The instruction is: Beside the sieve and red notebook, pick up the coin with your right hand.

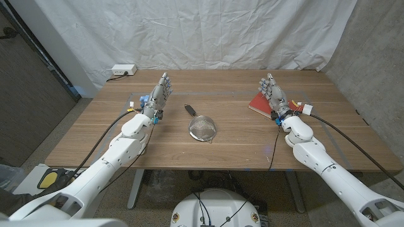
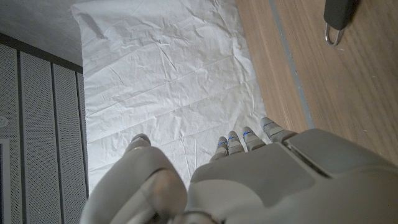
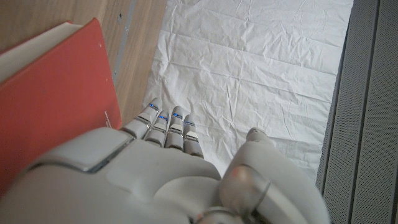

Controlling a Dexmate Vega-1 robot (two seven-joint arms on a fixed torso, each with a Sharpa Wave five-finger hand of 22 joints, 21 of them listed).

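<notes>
My right hand (image 1: 273,92), fingers apart and holding nothing, stands over the red notebook (image 1: 258,103), right of the sieve (image 1: 202,128); I cannot make out the coin.

The right hand (image 1: 273,93) stands in front of the red notebook (image 1: 258,103) and hides its right part in the head view; in the right wrist view the red cover (image 3: 56,99) is cut off by the picture's edge and partly covered by that hand (image 3: 168,168). The coin is too small or too hidden to make out on the table (image 1: 221,142). In the left wrist view the sieve's handle (image 2: 339,15) is cut off at the edge, so its bowl stays out of frame.
</notes>
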